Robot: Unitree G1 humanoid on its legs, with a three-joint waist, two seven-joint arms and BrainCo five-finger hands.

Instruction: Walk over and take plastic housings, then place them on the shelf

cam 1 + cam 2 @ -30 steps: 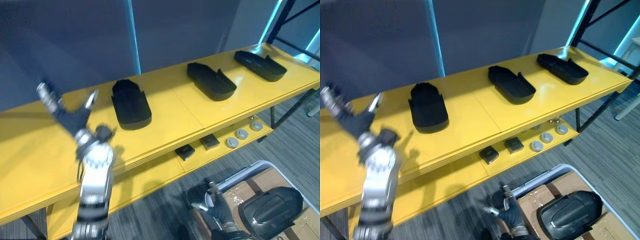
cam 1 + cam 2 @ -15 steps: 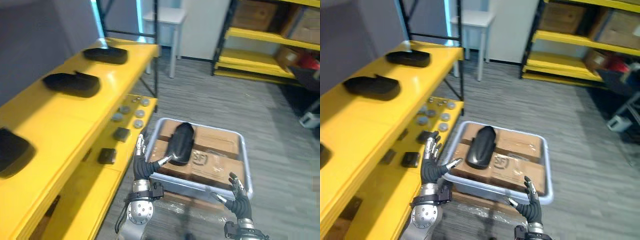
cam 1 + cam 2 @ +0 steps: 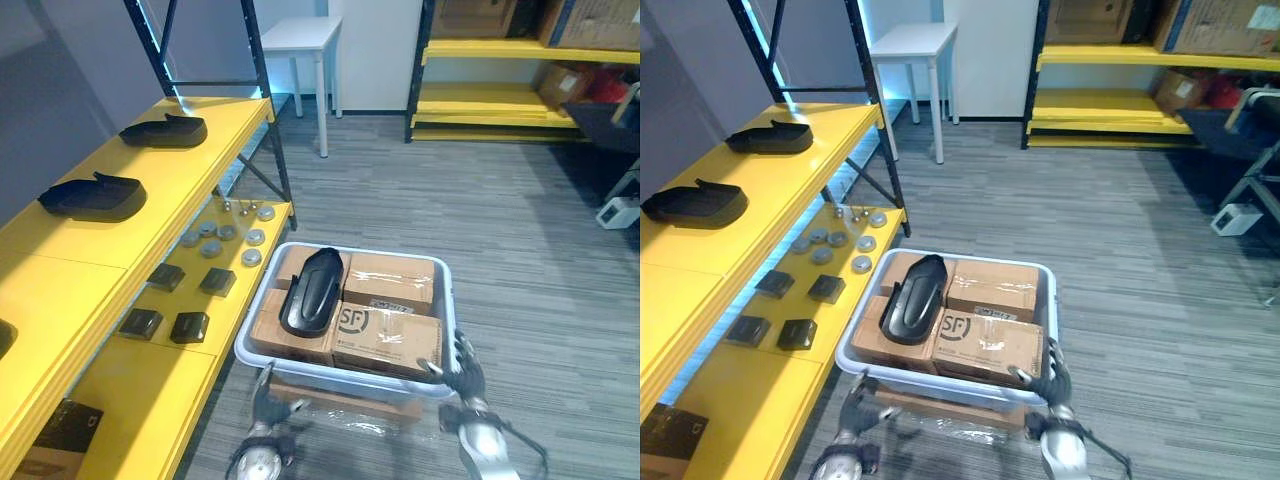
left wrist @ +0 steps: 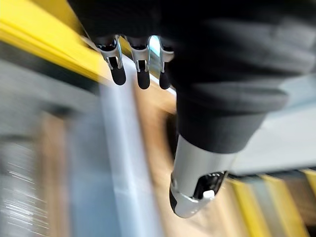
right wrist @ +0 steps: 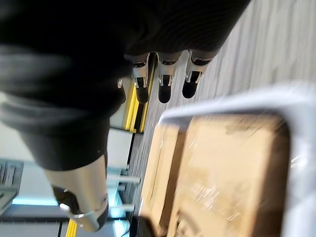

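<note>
Black plastic housing point(image 3: 312, 290) on cardboard boxes point(image 3: 385, 335) in bin point(image 3: 340, 375), not yet grasped | other housings point(image 3: 92, 196) already on yellow shelf point(image 3: 160, 170) | left robot hand point(image 3: 266, 388), right robot hand point(image 3: 460, 362): fingers spread, empty, near bin's front rim

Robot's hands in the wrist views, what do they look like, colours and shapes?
The left hand and right hand look alike: a dark ribbed cover over the back and wrist, slim silver fingers ending in rounded black tips, and a thicker silver thumb, set apart, with a dark tip. No markings are visible.
</note>
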